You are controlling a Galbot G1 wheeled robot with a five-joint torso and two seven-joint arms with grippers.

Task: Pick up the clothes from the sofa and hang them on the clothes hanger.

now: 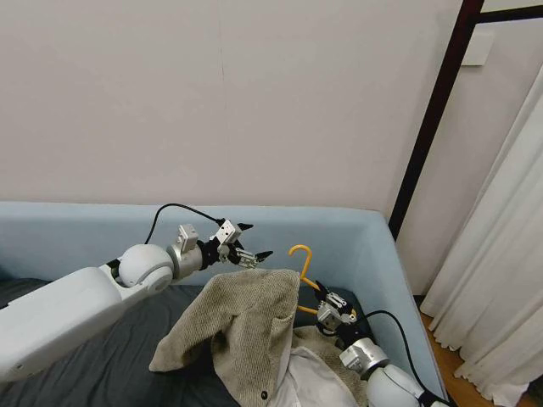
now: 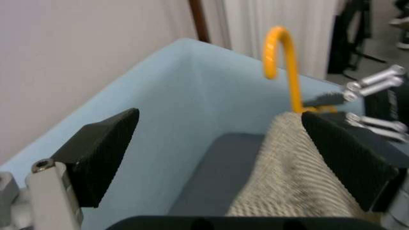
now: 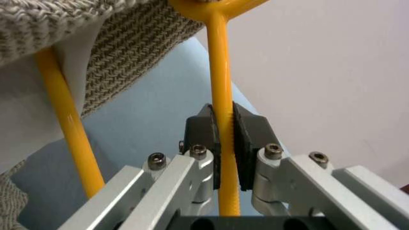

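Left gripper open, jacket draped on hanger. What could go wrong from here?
1. The beige knitted jacket hangs mostly to one side of the orange plastic hanger, and the open left gripper is not holding it: it could slide off onto the blue sofa.
2. The right gripper pinches just one thin rod of the hanger; the lopsided load might twist it in that grip.

left arm [image 1: 76, 309] reaching forward, wrist level | left gripper [image 1: 254, 242] fingers spread wide | right arm [image 1: 386, 381] low, forearm angled upward | right gripper [image 3: 225, 139] clamped on yellow hanger [image 3: 220, 72]
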